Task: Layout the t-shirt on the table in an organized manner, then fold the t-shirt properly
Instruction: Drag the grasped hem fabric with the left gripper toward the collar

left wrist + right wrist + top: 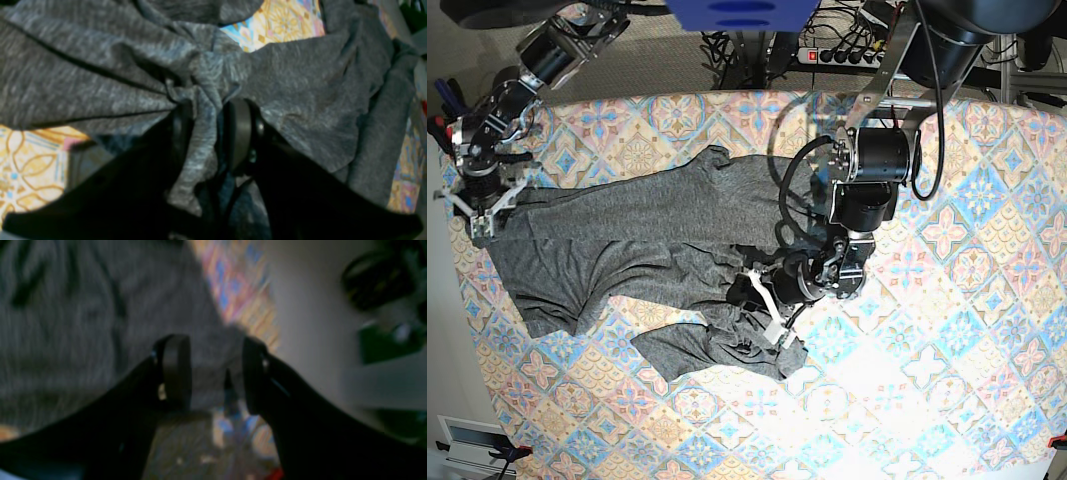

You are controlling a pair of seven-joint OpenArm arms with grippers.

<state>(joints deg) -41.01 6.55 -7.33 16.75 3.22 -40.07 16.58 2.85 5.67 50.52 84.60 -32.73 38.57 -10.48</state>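
The dark-grey t-shirt lies crumpled and spread sideways across the left half of the table. A smaller bunched part of it sits toward the front. My left gripper is down on the shirt's right end. In the left wrist view this gripper is shut on a gathered bunch of the t-shirt, with fabric pinched between the pads. My right gripper is at the shirt's far left edge. In the right wrist view its jaws stand apart over the blurred grey cloth.
A power strip and cables lie beyond the table's back edge. A blue object hangs at the top. The table's left edge runs close by the right gripper, with floor and dark green items past it.
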